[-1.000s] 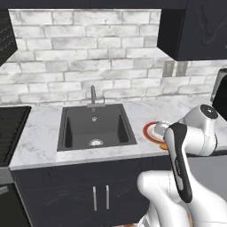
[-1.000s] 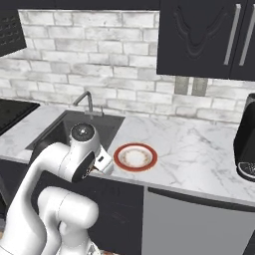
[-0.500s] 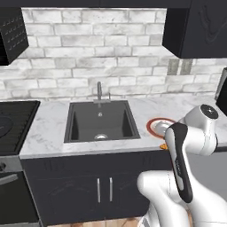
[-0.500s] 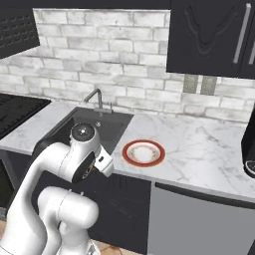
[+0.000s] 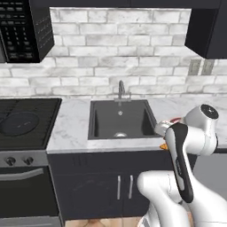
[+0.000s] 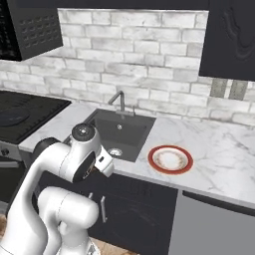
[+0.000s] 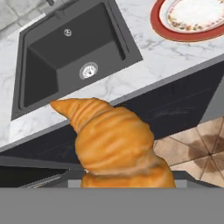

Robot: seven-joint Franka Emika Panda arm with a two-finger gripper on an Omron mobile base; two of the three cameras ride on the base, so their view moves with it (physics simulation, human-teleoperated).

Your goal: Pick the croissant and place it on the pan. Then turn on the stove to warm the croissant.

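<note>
The golden-orange crescent-shaped croissant (image 7: 118,146) fills the lower centre of the hand view. Its long axis runs diagonally there: one tapered tip points to the upper left of that view, toward the black rectangular sink basin (image 7: 70,57), and the thick ridged body widens toward the bottom edge, where the lower end is cut off. In the left base view a small orange edge of the croissant (image 5: 163,146) shows just beside the white arm's wrist, off the front edge of the white marbled table (image 5: 71,128) and above the dark cabinet doors (image 5: 124,186).

The claw (image 5: 162,135) sits at the end of the wrist, near the right front corner of the sink. Its fingertips are visible on either side of the pastry in the hand view; the claw is closed partway on the croissant, which hangs in the air clear of the table.

The round red-rimmed plate (image 6: 170,159) lies flat on the table to the right of the sink, bare. The black stove (image 5: 24,122) with its silver front panel and dark round knobs stands to the left of the sink, well apart from the croissant.
</note>
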